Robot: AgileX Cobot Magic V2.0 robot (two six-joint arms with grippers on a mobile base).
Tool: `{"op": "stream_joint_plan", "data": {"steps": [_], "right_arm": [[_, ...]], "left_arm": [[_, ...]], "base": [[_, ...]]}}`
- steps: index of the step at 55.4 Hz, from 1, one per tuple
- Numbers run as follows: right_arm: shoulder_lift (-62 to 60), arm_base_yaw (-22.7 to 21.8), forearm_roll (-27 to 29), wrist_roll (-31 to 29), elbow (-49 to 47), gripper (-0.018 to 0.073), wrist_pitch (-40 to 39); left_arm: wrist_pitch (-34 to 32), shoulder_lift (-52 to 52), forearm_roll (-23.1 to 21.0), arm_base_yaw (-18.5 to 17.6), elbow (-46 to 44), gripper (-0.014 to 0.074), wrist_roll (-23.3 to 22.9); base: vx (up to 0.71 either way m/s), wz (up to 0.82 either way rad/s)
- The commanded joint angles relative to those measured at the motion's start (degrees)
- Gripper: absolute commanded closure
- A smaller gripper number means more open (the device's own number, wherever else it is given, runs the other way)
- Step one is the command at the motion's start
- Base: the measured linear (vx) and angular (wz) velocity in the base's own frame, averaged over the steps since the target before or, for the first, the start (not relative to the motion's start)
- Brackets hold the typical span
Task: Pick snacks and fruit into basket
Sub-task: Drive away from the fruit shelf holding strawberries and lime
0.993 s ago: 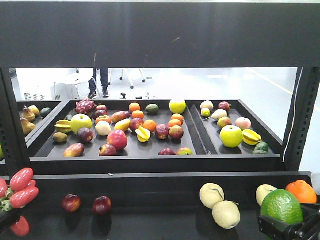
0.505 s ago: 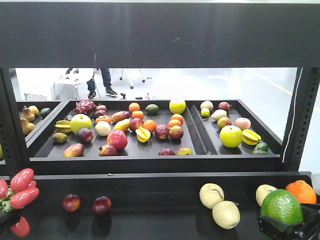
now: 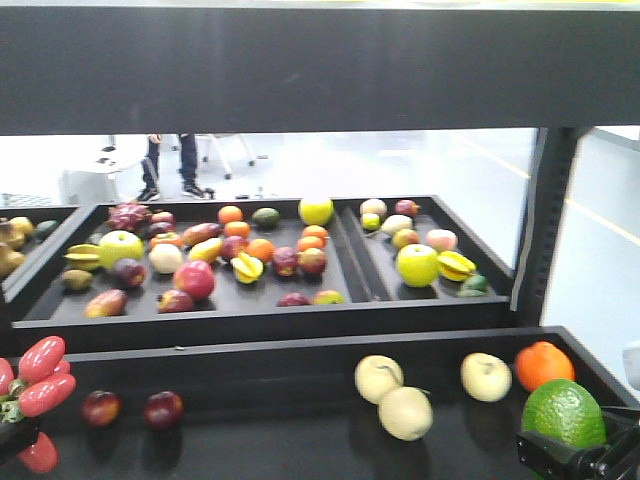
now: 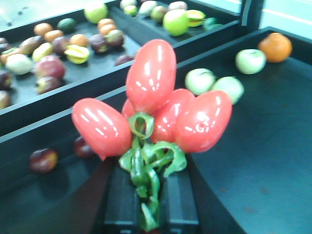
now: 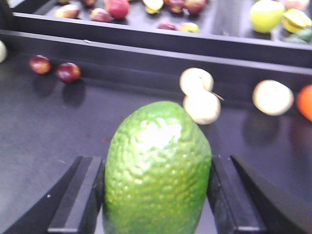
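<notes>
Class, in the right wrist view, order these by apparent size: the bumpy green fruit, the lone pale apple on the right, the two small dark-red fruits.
1. bumpy green fruit, though it is nearest the camera.
2. pale apple.
3. dark-red fruits; the two look alike.

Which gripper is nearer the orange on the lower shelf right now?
Right. The right gripper, holding the green fruit, is just in front of the orange; the left gripper, holding the red fruit cluster, is far across on the opposite side.
</notes>
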Motion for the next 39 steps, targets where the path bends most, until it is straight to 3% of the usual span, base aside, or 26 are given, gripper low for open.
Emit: {"op": "stream_joint_plan", "data": {"steps": [1, 39], "right_arm": [[-0.81, -0.10, -0.10, -0.04, -1.86, 0.0568, -5.27], [-0.81, -0.10, -0.10, -0.04, -1.86, 0.0568, -5.27]], "left_arm": [[-2.08, -0.40, -1.76, -0.05, -1.34, 0.0602, 0.02], [-2.08, -0.40, -1.76, -0.05, -1.34, 0.0602, 0.02]], "base": [[-0.10, -0.28], [-0.16, -0.12]]}}
